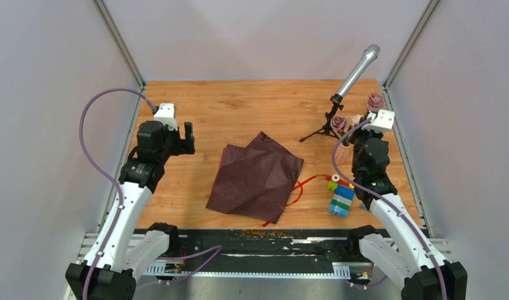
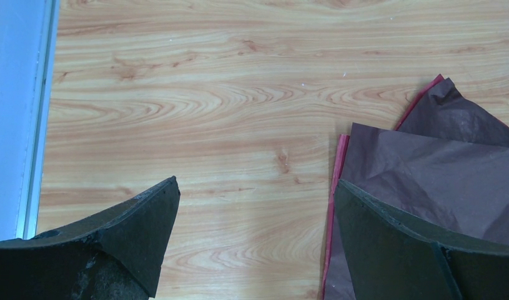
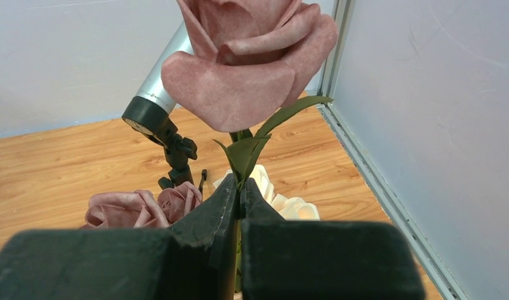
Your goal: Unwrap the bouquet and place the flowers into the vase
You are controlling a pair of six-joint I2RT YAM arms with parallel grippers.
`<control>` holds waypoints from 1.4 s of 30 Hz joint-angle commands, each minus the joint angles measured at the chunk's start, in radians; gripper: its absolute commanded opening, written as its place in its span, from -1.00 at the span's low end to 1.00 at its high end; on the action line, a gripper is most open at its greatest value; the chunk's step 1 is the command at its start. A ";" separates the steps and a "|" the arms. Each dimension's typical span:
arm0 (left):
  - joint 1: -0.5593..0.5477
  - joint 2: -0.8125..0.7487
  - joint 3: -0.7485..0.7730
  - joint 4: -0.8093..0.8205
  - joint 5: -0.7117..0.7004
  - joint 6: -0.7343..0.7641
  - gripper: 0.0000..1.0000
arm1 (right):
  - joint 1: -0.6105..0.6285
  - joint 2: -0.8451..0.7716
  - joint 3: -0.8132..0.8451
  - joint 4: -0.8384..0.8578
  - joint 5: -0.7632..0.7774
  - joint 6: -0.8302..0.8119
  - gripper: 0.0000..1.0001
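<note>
Roses [image 3: 248, 62] x5; R gripper [image 3: 240, 190] pinches 1 stem

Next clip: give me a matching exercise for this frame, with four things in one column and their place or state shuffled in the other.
Things
1. wrapping paper
2. left end effector
3. right end effector
4. microphone

Place or state
A. shut on the stem of a mauve rose
B. lying unfolded in the middle of the table
C. open over bare wood
D. on a tripod, far right corner

Pairs: 1-B, 2-C, 3-A, 4-D
</note>
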 commanded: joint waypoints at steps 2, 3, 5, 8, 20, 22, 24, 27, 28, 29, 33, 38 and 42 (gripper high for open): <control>0.007 -0.014 -0.007 0.045 -0.006 0.023 1.00 | -0.009 0.032 -0.018 0.101 -0.033 0.011 -1.00; 0.007 -0.014 -0.007 0.046 -0.006 0.023 1.00 | -0.010 0.040 -0.019 0.109 -0.036 0.010 -1.00; 0.007 -0.014 -0.009 0.047 -0.006 0.024 1.00 | -0.012 0.056 -0.021 0.128 -0.040 0.007 -1.00; 0.007 -0.014 -0.010 0.045 -0.005 0.026 1.00 | -0.015 0.076 -0.026 0.150 -0.050 0.000 -1.00; 0.007 -0.011 -0.013 0.048 0.001 0.029 1.00 | -0.021 0.122 -0.077 0.201 -0.057 -0.021 -1.00; 0.007 -0.010 -0.013 0.050 0.003 0.030 1.00 | -0.021 0.130 -0.087 0.201 -0.067 -0.012 -1.00; 0.007 -0.008 -0.013 0.050 0.003 0.030 1.00 | -0.022 0.138 -0.095 0.194 -0.071 0.001 -1.00; 0.007 -0.008 -0.014 0.049 0.004 0.030 1.00 | -0.021 0.149 -0.109 0.185 -0.068 0.029 -1.00; 0.007 -0.008 -0.015 0.049 0.004 0.030 1.00 | -0.022 0.153 -0.114 0.179 -0.066 0.032 -1.00; 0.007 -0.008 -0.015 0.049 0.005 0.030 1.00 | -0.022 0.157 -0.117 0.172 -0.063 0.033 -1.00; 0.007 -0.010 -0.015 0.050 0.007 0.030 1.00 | -0.021 0.165 -0.139 0.159 -0.045 0.086 -1.00; 0.007 -0.011 -0.016 0.049 0.007 0.031 1.00 | -0.022 0.184 -0.146 0.140 -0.036 0.115 -1.00; 0.007 -0.013 -0.017 0.048 0.006 0.030 1.00 | -0.022 0.183 -0.149 0.130 -0.043 0.124 -0.84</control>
